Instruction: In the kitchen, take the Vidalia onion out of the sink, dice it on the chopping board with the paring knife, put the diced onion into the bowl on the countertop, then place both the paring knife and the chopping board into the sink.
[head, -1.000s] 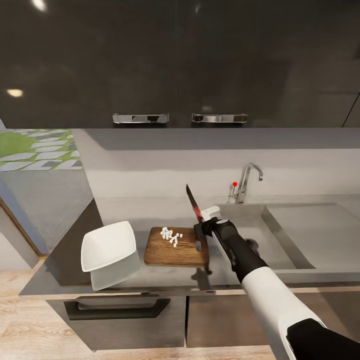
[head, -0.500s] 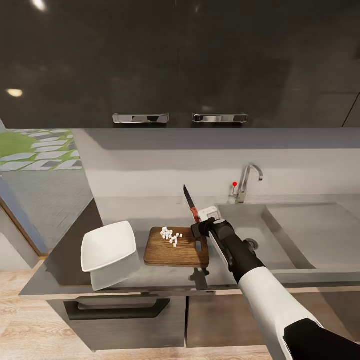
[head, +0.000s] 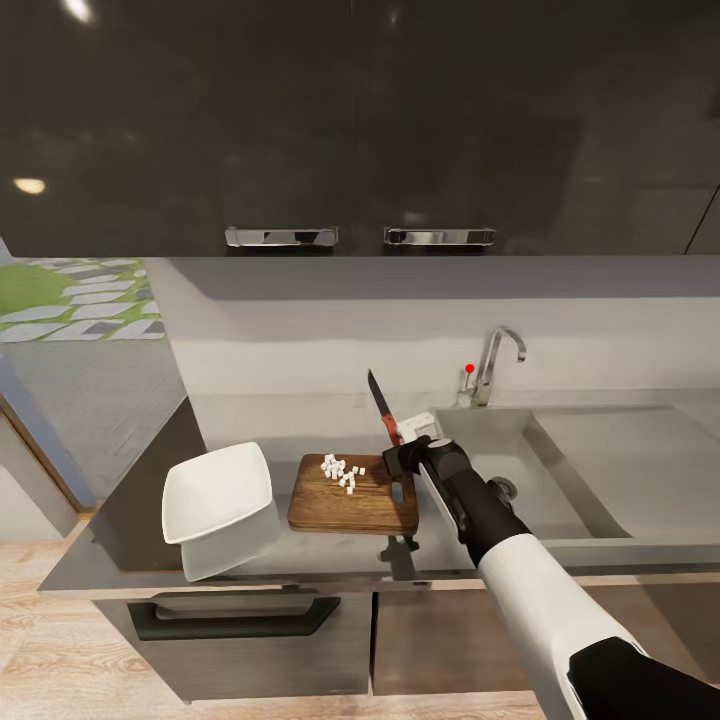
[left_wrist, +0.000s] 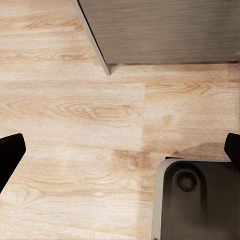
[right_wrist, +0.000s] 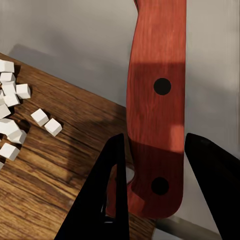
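Bowl (head: 217, 492): white, glossy, squarish; sits on the left part of the countertop (head: 300, 415), tilted toward the front edge, just beside the chopping board with a narrow gap between them.
Chopping board (head: 352, 497): brown wooden rectangle with rounded corners, lying flat on the countertop between the bowl and the sink; a slot cut near its right edge. In the right wrist view its grain shows clearly (right_wrist: 45, 180).
Diced onion (head: 342, 471): small white cubes in a loose cluster on the far half of the board (right_wrist: 12, 120); none seen in the bowl.
Paring knife (head: 383, 410): red-orange handle with two dark rivets (right_wrist: 157, 110), dark pointed blade aimed up and slightly left; held above the board's right edge, clear of the wood.
Right gripper (head: 408, 455): clamped on the knife handle, one black finger (right_wrist: 112, 195) on each side of it.
Sink (head: 560, 480): steel basin set into the countertop right of the board, round drain partly behind the right forearm, drainboard wing further right.
Faucet (head: 495, 362): curved chrome, at the sink's far edge, small red knob beside it.
Left gripper (left_wrist: 120, 150): fingers spread wide, nothing between them; wood-plank floor (left_wrist: 75, 110) beneath.
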